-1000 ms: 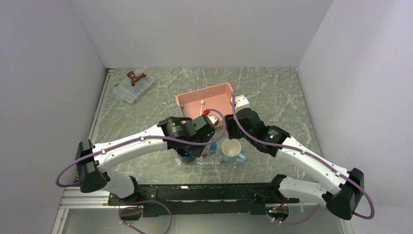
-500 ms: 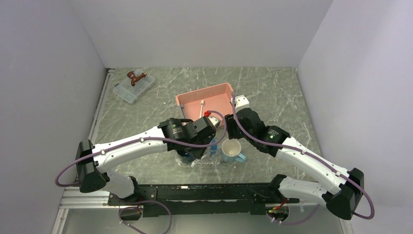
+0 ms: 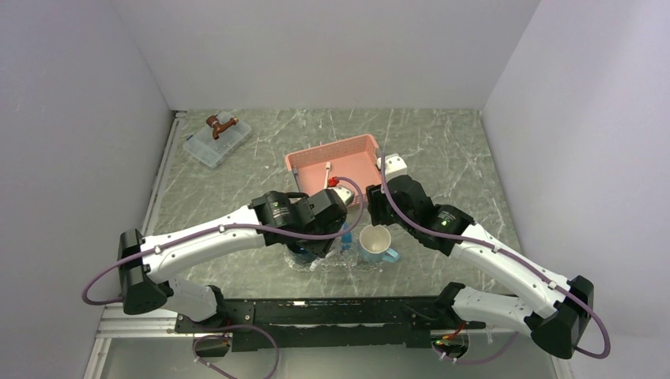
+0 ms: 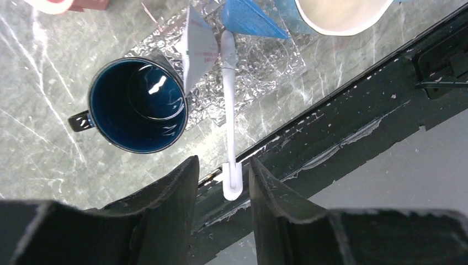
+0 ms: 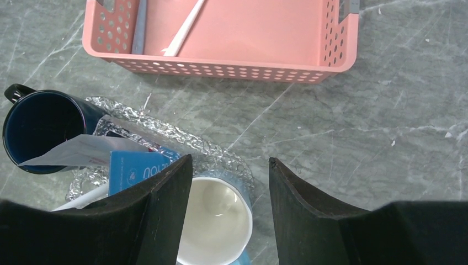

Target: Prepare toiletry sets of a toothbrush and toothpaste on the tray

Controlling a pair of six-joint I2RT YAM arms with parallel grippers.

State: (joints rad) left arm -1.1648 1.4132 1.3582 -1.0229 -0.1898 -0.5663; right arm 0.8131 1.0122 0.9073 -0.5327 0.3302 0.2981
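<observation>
one thin white toothbrush [image 4: 229, 121], free inside the spread left hand [image 4: 222, 163]; right hand [image 5: 229, 162] spread too

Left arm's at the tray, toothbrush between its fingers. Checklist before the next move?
1. Left fingers clear of toothbrush: ok, gaps either side.
2. Toothbrush lying flat on tray: no.
3. Toothpaste beside it over the tray: ok.
4. Right fingers open, empty: ok.
5. Second toothbrush lies exposed in pink basket: ok.
</observation>
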